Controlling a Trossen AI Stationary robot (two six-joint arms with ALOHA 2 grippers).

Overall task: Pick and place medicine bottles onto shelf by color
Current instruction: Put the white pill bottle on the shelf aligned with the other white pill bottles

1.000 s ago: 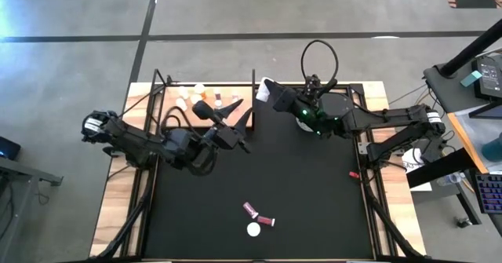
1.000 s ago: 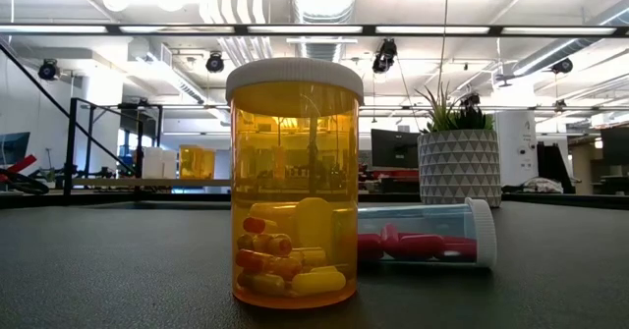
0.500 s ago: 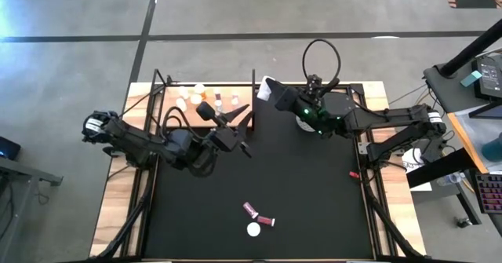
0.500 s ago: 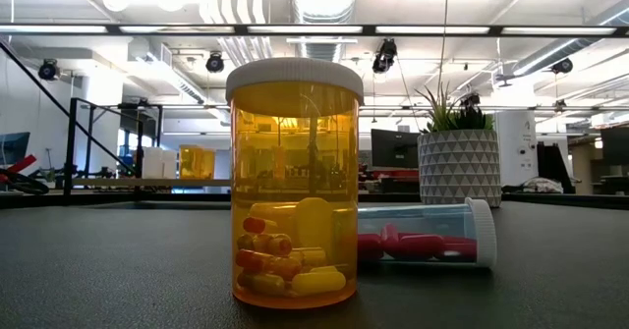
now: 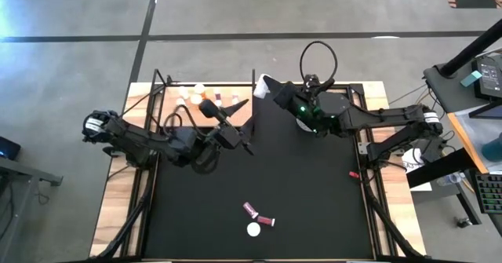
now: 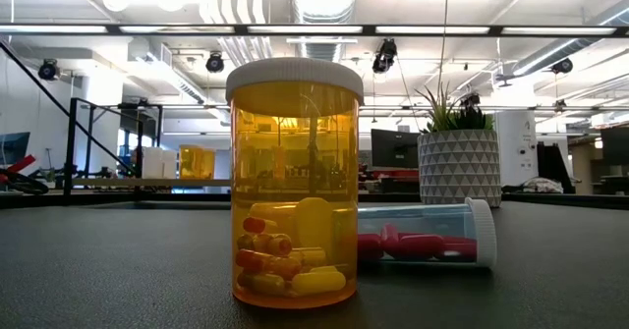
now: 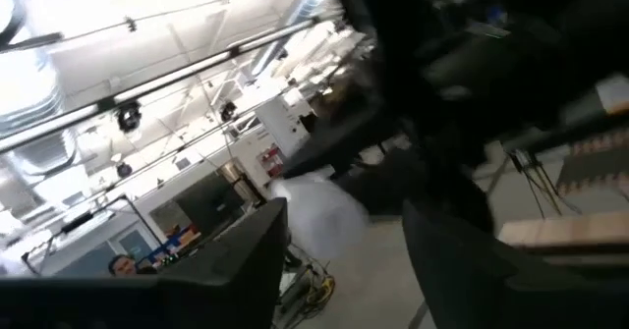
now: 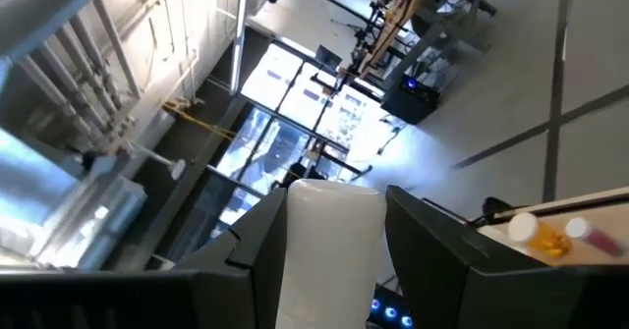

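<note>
No words, numbers or signs to read anywhere. No label on the orange bottle [image 6: 294, 184] full of pills. None on the clear bottle [image 6: 425, 233] lying just behind it. None on the patterned plant pot [image 6: 459, 167] farther back. Screens in the room beyond the orange bottle too far off to read.

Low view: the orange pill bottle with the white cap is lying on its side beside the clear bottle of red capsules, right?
Not quite: the low view shows the orange pill bottle with the white cap standing upright; the clear bottle of red capsules beside it is the one lying down.
</note>
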